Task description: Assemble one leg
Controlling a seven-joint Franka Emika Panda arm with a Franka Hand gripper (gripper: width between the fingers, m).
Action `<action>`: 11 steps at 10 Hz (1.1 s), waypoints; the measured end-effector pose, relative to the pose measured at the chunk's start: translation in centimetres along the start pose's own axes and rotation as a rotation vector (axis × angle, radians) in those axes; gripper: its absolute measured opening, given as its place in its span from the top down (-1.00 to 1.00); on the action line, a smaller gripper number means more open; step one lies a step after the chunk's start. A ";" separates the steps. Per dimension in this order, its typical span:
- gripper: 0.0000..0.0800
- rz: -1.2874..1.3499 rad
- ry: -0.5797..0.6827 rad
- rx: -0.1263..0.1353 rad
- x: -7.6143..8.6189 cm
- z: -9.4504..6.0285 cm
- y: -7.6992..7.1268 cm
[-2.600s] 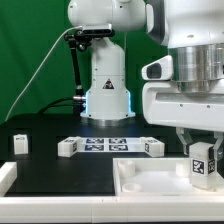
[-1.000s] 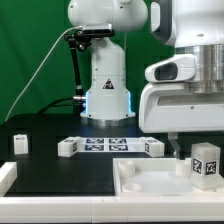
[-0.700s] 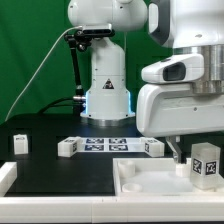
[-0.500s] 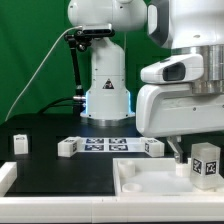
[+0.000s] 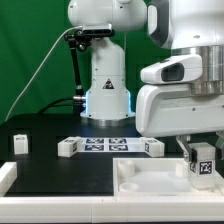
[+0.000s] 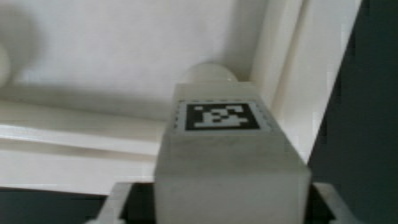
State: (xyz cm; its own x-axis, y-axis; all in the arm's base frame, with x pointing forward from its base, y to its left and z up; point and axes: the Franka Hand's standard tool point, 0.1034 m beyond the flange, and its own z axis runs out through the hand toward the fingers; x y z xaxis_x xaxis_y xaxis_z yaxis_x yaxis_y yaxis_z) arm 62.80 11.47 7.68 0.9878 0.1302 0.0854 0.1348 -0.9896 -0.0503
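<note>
One little white block with a black-and-white tag (image 5: 19, 143) stands on the black tabletop (image 5: 50, 165) at the exterior view's left. Next comes the marker board (image 5: 105, 146), a thin flat white strip with tags. A small white block (image 5: 68, 147) sits just beside its left end and another small white block (image 5: 152, 147) just beside its right end. Behind them stands the big white robot base (image 5: 105, 90). Nearer the camera lies the large flat white plastic tray piece (image 5: 140, 185). At the exterior view's right the pincer (image 5: 203, 155) hangs over the right part of that tray piece. It is clamped on the small white blocky plastic leg (image 5: 203, 165). The leg is upright, with its square tag facing the camera. I cannot tell if it touches the tray piece. In the wrist view the leg (image 6: 222, 150) fills the middle, with the white tray piece (image 6: 89, 130) beyond it.
</note>
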 end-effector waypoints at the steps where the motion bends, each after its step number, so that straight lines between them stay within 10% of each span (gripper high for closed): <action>1: 0.27 0.088 -0.001 0.007 -0.1 0.0 0.0; 4: 0.27 0.528 0.003 0.044 -0.2 0.2 0.4; 11: 0.27 1.369 -0.007 0.017 -0.5 0.3 0.3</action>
State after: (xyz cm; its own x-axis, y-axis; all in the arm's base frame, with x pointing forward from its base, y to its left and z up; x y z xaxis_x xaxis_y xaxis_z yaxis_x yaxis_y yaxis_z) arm 62.36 11.15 7.33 0.3311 -0.9424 -0.0466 -0.9401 -0.3253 -0.1017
